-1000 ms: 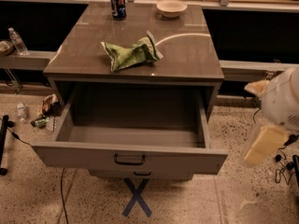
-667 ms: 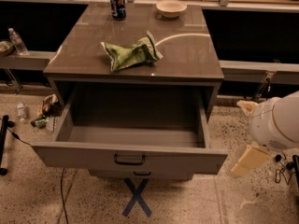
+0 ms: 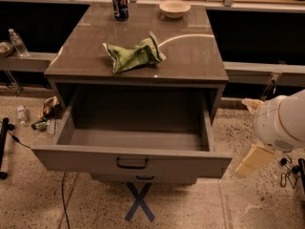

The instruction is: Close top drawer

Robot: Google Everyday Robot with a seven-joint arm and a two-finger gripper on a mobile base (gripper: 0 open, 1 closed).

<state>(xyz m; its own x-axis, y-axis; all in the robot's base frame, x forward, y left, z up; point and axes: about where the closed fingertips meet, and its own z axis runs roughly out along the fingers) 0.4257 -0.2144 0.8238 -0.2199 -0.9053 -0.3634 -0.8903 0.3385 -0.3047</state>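
**Top drawer stands pulled out, end effector off to its 3 o'clock side**

The wide grey-brown metal top drawer [image 3: 86, 159] is drawn far out of its cabinet toward 6 o'clock. Its tall flat front panel faces the camera, with a small dark bail handle [image 3: 132, 163] at the panel's centre. Just under it, the slimmer front of a lower grey drawer [image 3: 157, 179] peeks out.

On the glossy grey-brown counter [image 3: 200, 56] above, a crumpled green bag [image 3: 136, 56] lies near the middle. A blue soda can [image 3: 119, 4] stands upright at 12 o'clock, and a pale round bowl [image 3: 174, 7] sits at 1 o'clock, well apart from the bag. A blue tape cross [image 3: 139, 202] marks the speckled floor at the drawer's 6 o'clock.

The end effector [image 3: 242, 136] hangs at 3 o'clock from the drawer, near its right front corner and not touching it. Its two cream fingers [image 3: 253, 160] are spread apart, one above the other. The white rounded arm housing [image 3: 281, 123] sits behind them.
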